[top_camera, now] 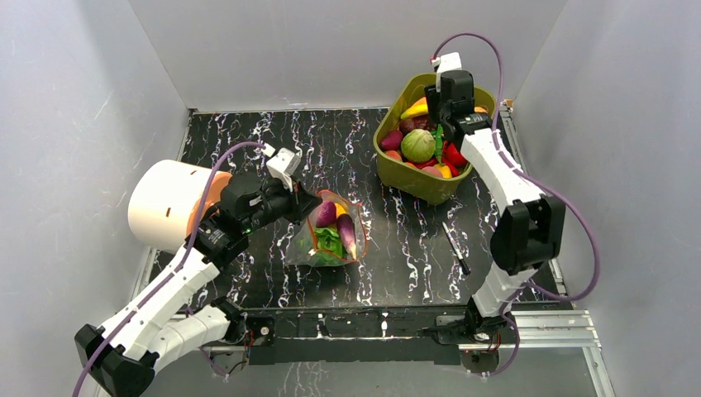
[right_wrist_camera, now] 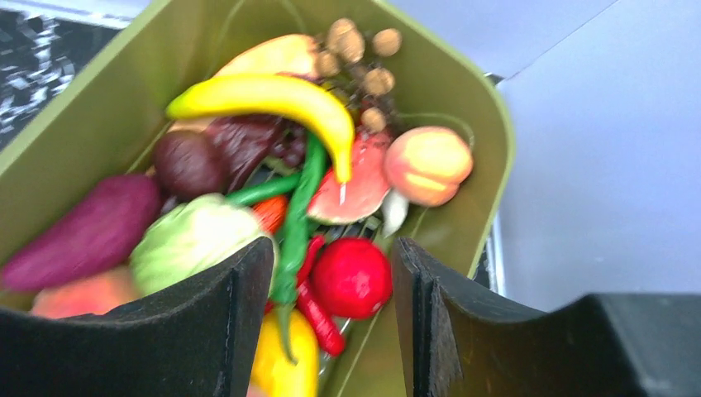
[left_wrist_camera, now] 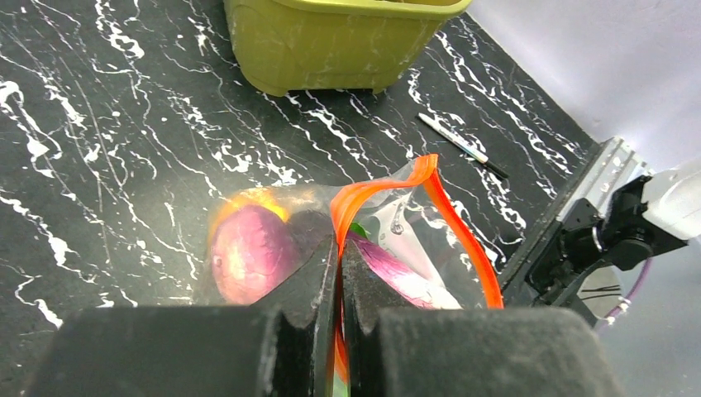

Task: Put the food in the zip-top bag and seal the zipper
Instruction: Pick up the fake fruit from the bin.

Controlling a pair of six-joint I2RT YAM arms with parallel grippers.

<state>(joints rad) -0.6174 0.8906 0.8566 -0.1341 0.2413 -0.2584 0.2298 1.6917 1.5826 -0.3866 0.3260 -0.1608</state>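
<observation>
Firmly, the zipper (left_wrist_camera: 357,205) is clamped by the left gripper (left_wrist_camera: 339,277); the right gripper (right_wrist_camera: 332,277) is poised, jaws apart, above the tub (right_wrist_camera: 489,145).

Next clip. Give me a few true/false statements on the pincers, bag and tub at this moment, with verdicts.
1. The left pincer is shut on the zip-top bag's zipper. True.
2. The zip-top bag is empty. False: an eggplant and lettuce lie inside.
3. The right pincer is shut on a banana. False: it is open above the tub, holding nothing.
4. A pen lies on the table outside the tub. True.
</observation>
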